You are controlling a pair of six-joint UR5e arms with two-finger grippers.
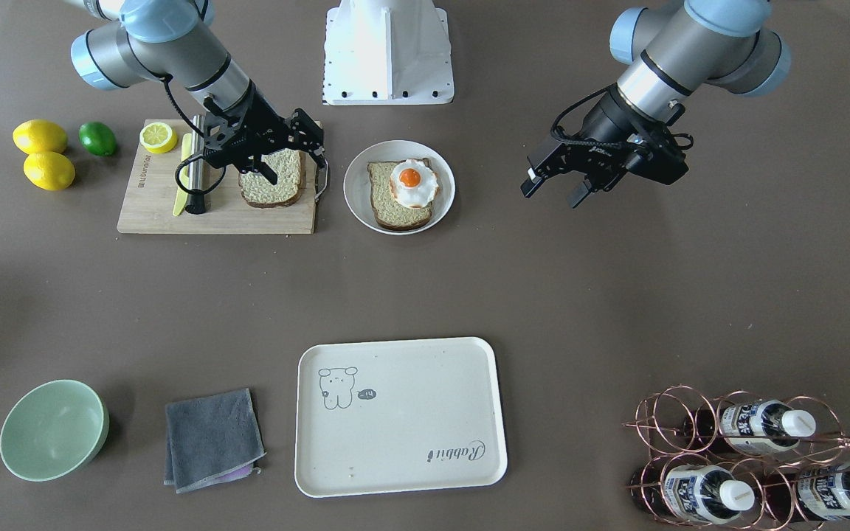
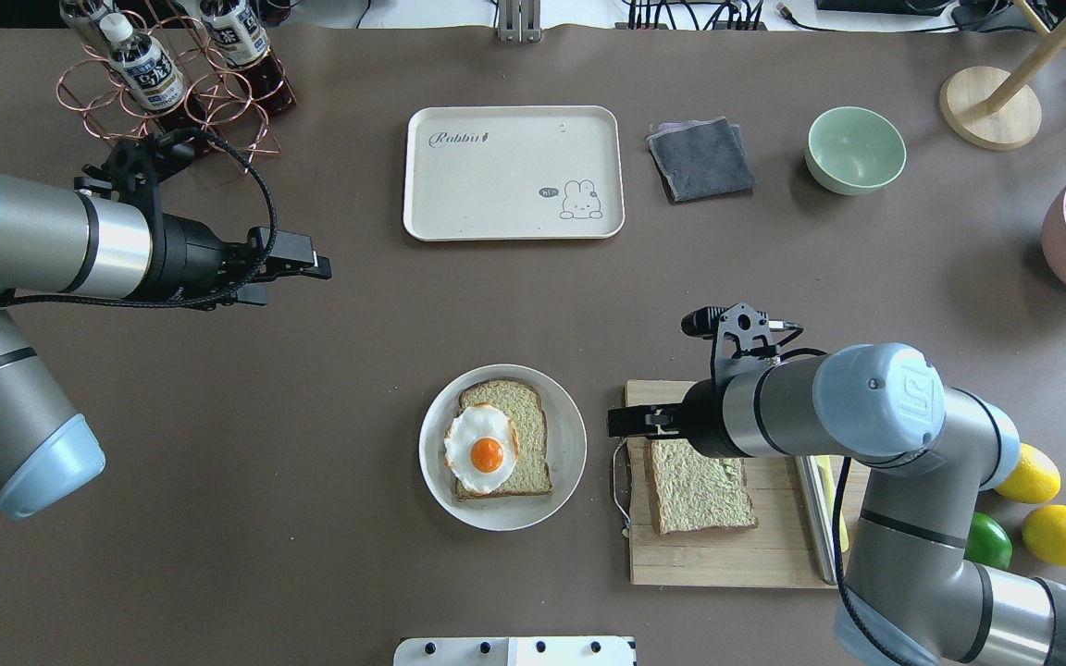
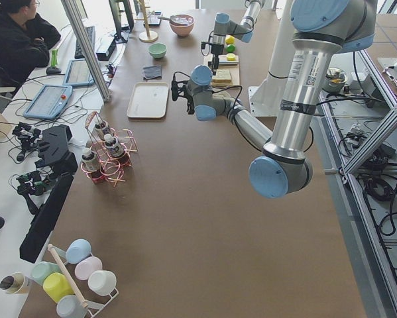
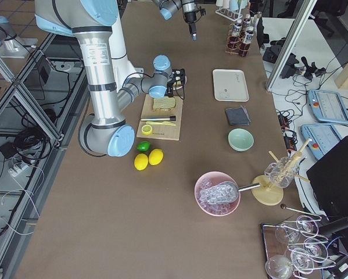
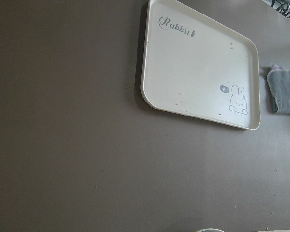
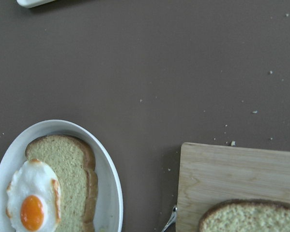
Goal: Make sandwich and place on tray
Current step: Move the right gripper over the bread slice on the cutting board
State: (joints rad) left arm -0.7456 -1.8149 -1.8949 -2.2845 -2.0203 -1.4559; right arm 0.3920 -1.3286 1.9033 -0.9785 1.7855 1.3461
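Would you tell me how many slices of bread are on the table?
2. One slice lies on the round white plate, under the fried egg; the other slice lies flat on the wooden cutting board. No others are visible.

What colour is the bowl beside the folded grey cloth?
The bowl is pale mint green, inside and out; the front-facing view shows it best.

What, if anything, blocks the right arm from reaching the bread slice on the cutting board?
Likely nothing, so yes: the right gripper hangs open over the bread slice, which lies bare on the cutting board.
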